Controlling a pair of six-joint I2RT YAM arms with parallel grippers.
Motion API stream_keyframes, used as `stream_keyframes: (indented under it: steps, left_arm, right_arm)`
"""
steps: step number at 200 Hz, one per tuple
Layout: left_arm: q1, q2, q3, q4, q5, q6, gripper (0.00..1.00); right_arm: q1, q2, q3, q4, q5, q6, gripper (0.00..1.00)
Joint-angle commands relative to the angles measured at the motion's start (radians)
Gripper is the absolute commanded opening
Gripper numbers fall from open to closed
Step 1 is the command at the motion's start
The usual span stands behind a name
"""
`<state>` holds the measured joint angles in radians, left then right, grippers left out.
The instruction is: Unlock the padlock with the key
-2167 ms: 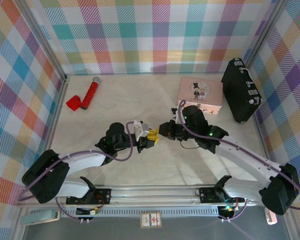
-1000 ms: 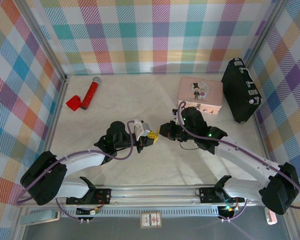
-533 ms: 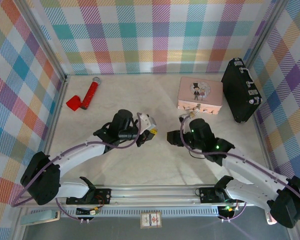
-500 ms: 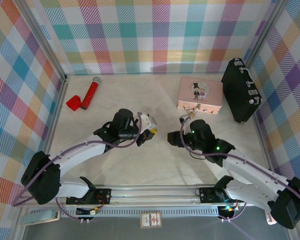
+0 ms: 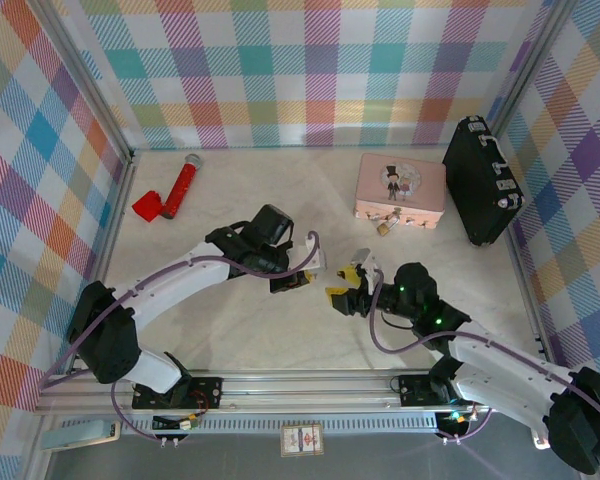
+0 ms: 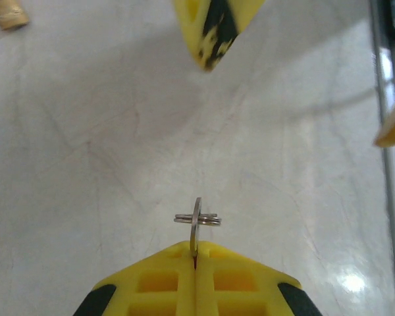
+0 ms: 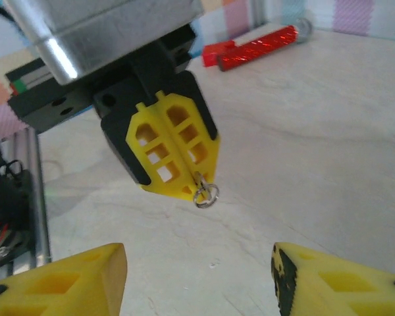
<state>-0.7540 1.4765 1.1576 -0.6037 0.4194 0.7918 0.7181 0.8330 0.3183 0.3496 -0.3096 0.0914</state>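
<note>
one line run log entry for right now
left gripper shut on thin grey metal key | right gripper open | small brass padlock by pink tin

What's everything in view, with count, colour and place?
table: one, pale marbled, underneath everything
tin: one, pink with a picture lid, far right
padlock: one, brass-gold, just in front of the tin
case: one, black, by the right wall
red-handled tool: one, red, far left
key: one, grey with a ring, pinched in the left gripper
left gripper: one, yellow, shut on the key, mid-table
right gripper: one, yellow, open, facing the left gripper
</note>
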Motion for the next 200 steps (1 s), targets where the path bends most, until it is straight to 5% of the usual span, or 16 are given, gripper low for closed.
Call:
stream_keyframes:
  steps: [1,73,200]
  left_arm:
    - [-0.024,0.027,0.049,-0.156,0.038,0.106,0.00]
    - [-0.063,0.035,0.054,-0.165,0.060,0.127,0.00]
    - [-0.070,0.027,0.057,-0.156,0.089,0.129,0.00]
  right_arm:
    - [-0.002,0.023,-0.033,0.185,-0.131,-0.009,0.51]
    - [-0.002,0.104,-0.029,0.245,-0.196,-0.022,0.34]
    - [-0.002,0.233,0.027,0.267,-0.267,-0.010,0.24]
